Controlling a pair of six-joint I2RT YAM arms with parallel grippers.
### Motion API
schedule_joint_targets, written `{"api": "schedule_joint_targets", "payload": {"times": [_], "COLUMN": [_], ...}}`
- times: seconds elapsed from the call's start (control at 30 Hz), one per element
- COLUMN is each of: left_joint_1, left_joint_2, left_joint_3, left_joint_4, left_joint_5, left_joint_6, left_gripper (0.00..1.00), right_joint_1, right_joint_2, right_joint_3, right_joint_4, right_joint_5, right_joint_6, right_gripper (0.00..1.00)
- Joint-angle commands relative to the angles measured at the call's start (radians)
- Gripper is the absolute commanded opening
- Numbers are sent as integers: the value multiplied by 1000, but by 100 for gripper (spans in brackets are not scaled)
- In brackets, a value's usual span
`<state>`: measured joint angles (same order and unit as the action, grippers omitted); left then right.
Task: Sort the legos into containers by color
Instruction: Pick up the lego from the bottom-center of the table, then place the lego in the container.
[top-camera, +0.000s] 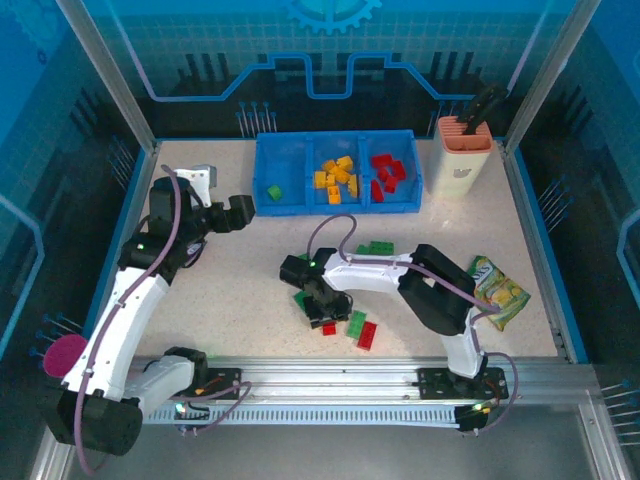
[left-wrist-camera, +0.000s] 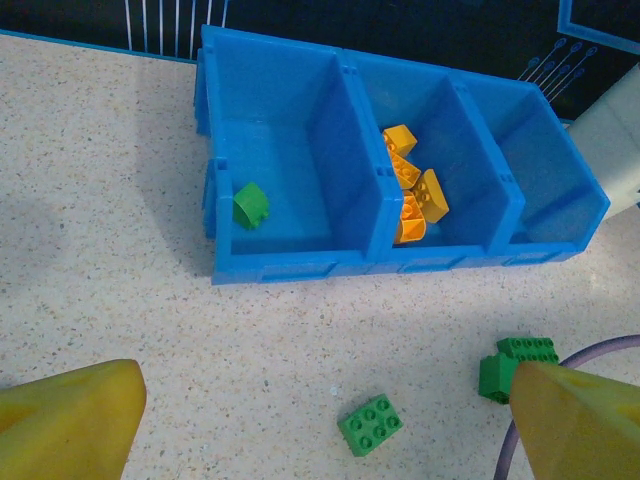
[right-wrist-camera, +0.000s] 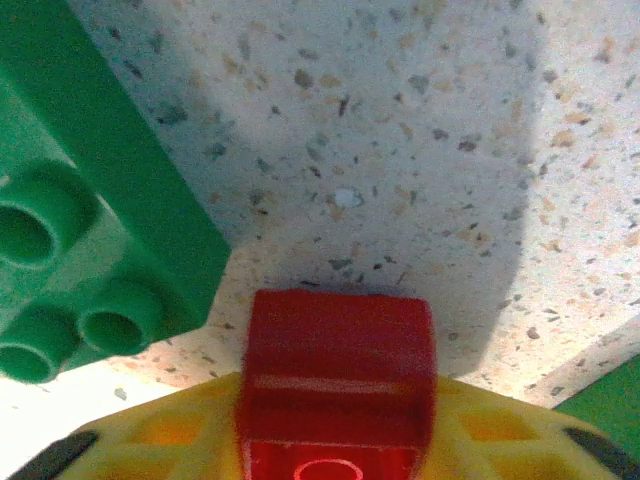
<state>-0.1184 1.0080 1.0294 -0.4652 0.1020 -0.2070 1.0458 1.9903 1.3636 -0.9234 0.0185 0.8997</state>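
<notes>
A speckled table (top-camera: 230, 290) carries the blue bin tray (top-camera: 300, 208) at upper centre, sorted green, orange-yellow, red from left to right. At lower centre the right gripper (top-camera: 320, 312) is closing around a red brick (right-wrist-camera: 338, 380), likely bound for the rightmost compartment; the contact itself is cut off. The left gripper (top-camera: 243, 210) hangs wide open and empty beside the tray.

Both arms are built of white shell links joined by black motor housings. A grey-purple cable (top-camera: 176, 215) runs along the left arm (top-camera: 130, 300), and a like cable (top-camera: 335, 216) arches off the right arm (top-camera: 375, 272). Each black base (top-camera: 195, 385) carries a small orange light, and green lights glow at some joints. The left fingers (left-wrist-camera: 65, 425) are plain yellow plastic wedges. The right fingers (right-wrist-camera: 150, 435) are yellow too, with orange-tinted recesses and black corners.
</notes>
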Motion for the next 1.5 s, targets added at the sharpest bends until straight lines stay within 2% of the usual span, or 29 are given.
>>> {"api": "schedule_joint_targets", "payload": {"times": [0.0, 0.17, 0.27, 0.4, 0.57, 0.7, 0.83, 1.07, 1.27, 1.47], "left_joint_1": [11, 11, 11, 12, 16, 16, 17, 19, 20, 20], "left_joint_2": [1, 6, 12, 19, 23, 27, 43, 73, 105, 114], "left_joint_3": [0, 1, 4, 11, 10, 18, 26, 29, 44, 45], "left_joint_4": [7, 6, 2, -6, -2, -4, -11, -6, -15, -13], "left_joint_5": [-12, -15, -18, -27, -81, -105, -110, -121, -121, -119], "left_joint_6": [16, 19, 21, 29, 48, 67, 76, 84, 90, 93], "left_gripper": [95, 95, 95, 95, 95, 95, 95, 95, 96, 97], "right_joint_1": [-17, -37, -101, -247, -471, -620, -700, -771, -801, -811], "right_joint_2": [17, -35, -98, -192, -203, -103, 62, 308, 495, 562], "right_joint_3": [10, 10, 43, 116, 171, 336, 544, 795, 1032, 1118], "right_joint_4": [-20, -70, -135, -168, 12, 118, 182, 263, 202, 181], "right_joint_5": [48, 64, 126, 243, 324, 310, 310, 313, 322, 313], "right_joint_6": [-37, -126, -215, -384, -616, -696, -768, -833, -856, -867], "right_gripper": [36, 30, 30, 30, 30, 30, 30, 30, 31, 36]}}
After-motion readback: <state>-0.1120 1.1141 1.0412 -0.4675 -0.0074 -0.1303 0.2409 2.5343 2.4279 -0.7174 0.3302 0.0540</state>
